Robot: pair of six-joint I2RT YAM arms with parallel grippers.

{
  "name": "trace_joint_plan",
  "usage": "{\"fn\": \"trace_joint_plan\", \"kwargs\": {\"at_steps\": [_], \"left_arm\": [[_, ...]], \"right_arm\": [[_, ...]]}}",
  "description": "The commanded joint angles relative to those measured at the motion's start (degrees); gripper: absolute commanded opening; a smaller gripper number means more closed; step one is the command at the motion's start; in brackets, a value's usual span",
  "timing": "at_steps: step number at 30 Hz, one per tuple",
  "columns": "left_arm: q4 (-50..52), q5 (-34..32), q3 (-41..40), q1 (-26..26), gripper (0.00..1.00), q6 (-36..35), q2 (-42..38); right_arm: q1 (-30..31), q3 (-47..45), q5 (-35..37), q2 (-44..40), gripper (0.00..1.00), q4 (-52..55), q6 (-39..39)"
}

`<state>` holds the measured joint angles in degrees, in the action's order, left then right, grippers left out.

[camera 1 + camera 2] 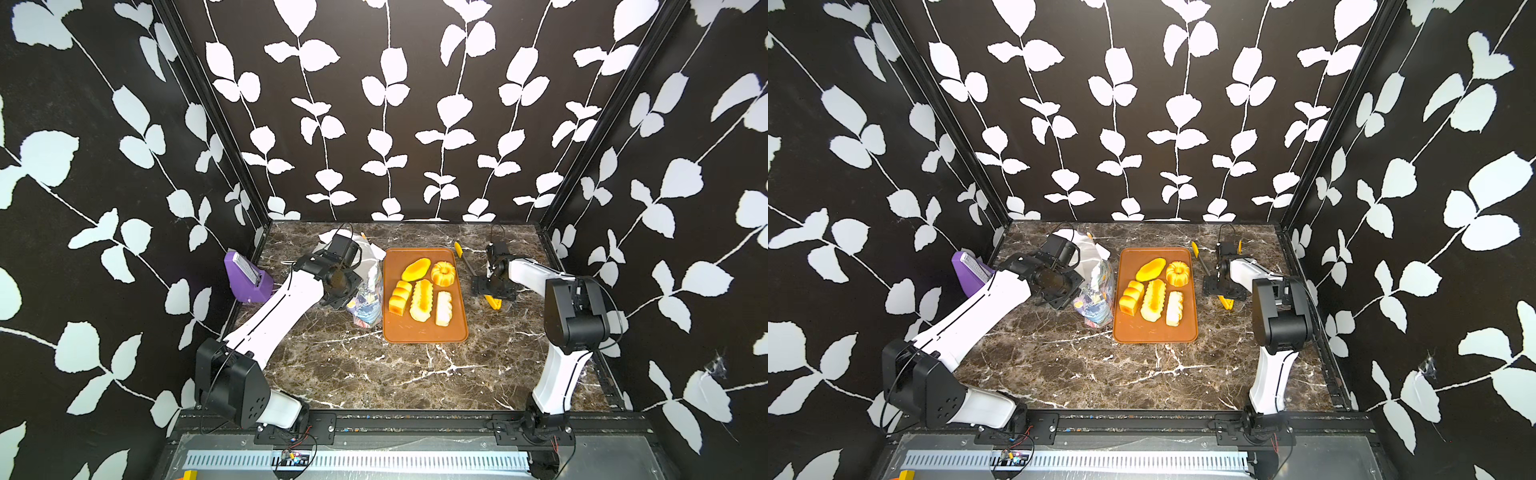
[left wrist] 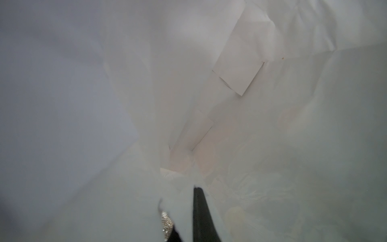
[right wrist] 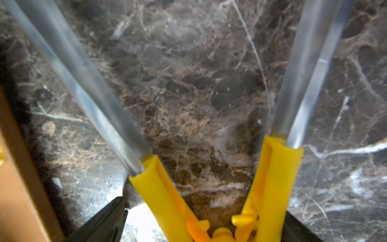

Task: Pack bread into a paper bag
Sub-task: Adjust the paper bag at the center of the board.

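Five golden pieces of bread lie on an orange tray: an oval bun, a ring bundt, a segmented loaf and two long ridged loaves. The flowered paper bag lies just left of the tray. My left gripper reaches inside it and is shut on a fold of its white wall. My right gripper is open astride the hinge end of the yellow-handled tongs, right of the tray. One finger stands clear of the handle.
A purple box leans at the table's left edge, behind my left arm. The tongs' metal arms spread toward the back wall, close to the tray's right rim. The marble table is enclosed by patterned walls on three sides.
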<state>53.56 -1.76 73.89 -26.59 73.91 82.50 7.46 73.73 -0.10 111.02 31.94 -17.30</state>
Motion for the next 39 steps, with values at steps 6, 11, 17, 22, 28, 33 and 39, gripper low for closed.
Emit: {"fn": "trace_joint_plan", "kwargs": {"at_steps": [6, 11, 17, 22, 28, 33, 39], "left_arm": [[0.4, -0.3, 0.2, -0.1, 0.00, -0.3, -0.2], [0.0, -0.5, -0.3, -0.2, 0.00, -0.4, -0.7], [-1.1, -0.5, -0.6, -0.1, 0.00, -0.8, -0.4], [-2.0, 0.2, -0.9, -0.1, 0.00, -0.8, 0.0], [-2.2, 0.2, -0.7, -0.1, 0.00, -1.0, -0.3], [-2.3, -0.1, -1.8, -0.1, 0.00, -0.9, -1.4], [-2.9, 0.2, -2.6, -0.1, 0.00, -0.9, -2.0]], "right_arm": [[-0.2, 5.5, -1.4, 4.1, 0.99, -8.0, -1.1], [-0.1, 5.6, 0.7, 4.4, 0.99, -10.1, -2.7], [0.5, -2.2, 3.1, 0.5, 0.99, -18.3, -4.0], [0.7, -2.2, 2.1, 0.9, 0.99, -16.7, -5.1], [0.6, -1.7, 0.5, 2.0, 0.99, -13.3, -6.8], [0.8, -3.0, -0.8, 1.8, 0.99, -10.2, -8.3], [1.5, -4.6, -0.4, 0.0, 0.99, -6.1, -7.9]]}}
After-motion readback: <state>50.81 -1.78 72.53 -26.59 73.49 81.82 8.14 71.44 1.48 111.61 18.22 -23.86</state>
